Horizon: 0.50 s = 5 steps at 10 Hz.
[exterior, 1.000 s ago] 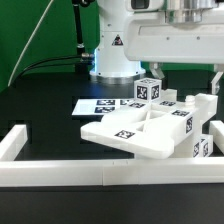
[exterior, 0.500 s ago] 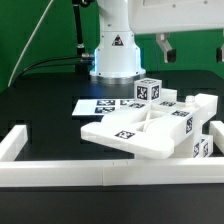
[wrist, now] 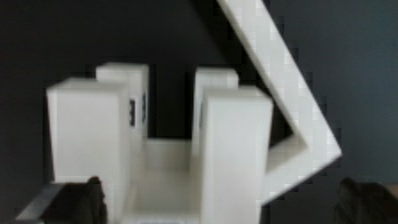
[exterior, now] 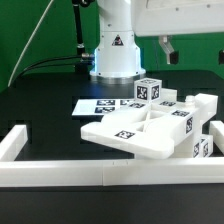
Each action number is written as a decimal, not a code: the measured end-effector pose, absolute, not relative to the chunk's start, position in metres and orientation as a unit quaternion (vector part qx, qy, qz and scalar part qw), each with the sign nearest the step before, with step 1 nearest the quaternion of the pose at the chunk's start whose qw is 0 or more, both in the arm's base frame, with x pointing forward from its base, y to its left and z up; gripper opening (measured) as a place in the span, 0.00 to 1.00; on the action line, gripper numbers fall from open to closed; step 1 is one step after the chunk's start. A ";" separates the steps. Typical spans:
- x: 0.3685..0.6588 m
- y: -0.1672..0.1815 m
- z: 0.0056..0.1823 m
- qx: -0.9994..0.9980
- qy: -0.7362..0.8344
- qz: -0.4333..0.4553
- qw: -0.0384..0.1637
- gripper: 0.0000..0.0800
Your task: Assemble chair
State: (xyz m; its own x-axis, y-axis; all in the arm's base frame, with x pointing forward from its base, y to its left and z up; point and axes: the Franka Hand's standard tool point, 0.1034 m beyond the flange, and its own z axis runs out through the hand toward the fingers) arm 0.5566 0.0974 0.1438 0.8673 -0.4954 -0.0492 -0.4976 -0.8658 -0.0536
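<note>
Since a second ago the arm's wrist block has risen in the exterior view's upper right, with both dark fingertips [exterior: 167, 50] showing there; over the last half second nothing else has shifted, chair parts included. Chair pieces [exterior: 150, 128] sit heaped on the black desk [exterior: 45, 100] toward the exterior view's right: a flat tagged panel tilted across the front, a tagged cube [exterior: 148, 90] perched behind it, blocky uprights [exterior: 203, 105] at the far right. Behind the heap lies the marker board [exterior: 97, 105], flat on the desk; the white border rail [exterior: 60, 172] runs along the front and turns up the left side. Claw [wrist: 222, 205] is spread wide and carries nothing; the wrist view shows two white upright blocks [wrist: 160, 125] directly below it, with a slanted white bar [wrist: 276, 80] beside them, both dark finger pads at the frame edges, the right one well outside the blocks, the left one overlapping the left block. Arm pose: wrist high above the heap, claw pointing straight down, base column [exterior: 115, 45] at the rear. Risk, as judged: parts lean on one another, so a descent slightly off centre could clip an upright or the slanted bar and topple or slide the stack; blur in the wrist view makes the clearance hard to gauge
</note>
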 end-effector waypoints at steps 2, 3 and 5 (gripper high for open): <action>0.550 0.099 0.143 -0.969 0.244 0.019 0.022 0.81; 0.550 0.099 0.143 -0.969 0.244 0.019 0.022 0.81; 0.550 0.099 0.142 -0.969 0.244 0.019 0.022 0.81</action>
State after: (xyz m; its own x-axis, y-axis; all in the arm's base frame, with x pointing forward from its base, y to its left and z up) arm 0.5497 0.0988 0.1423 0.8803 -0.4721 -0.0472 -0.4737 -0.8801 -0.0328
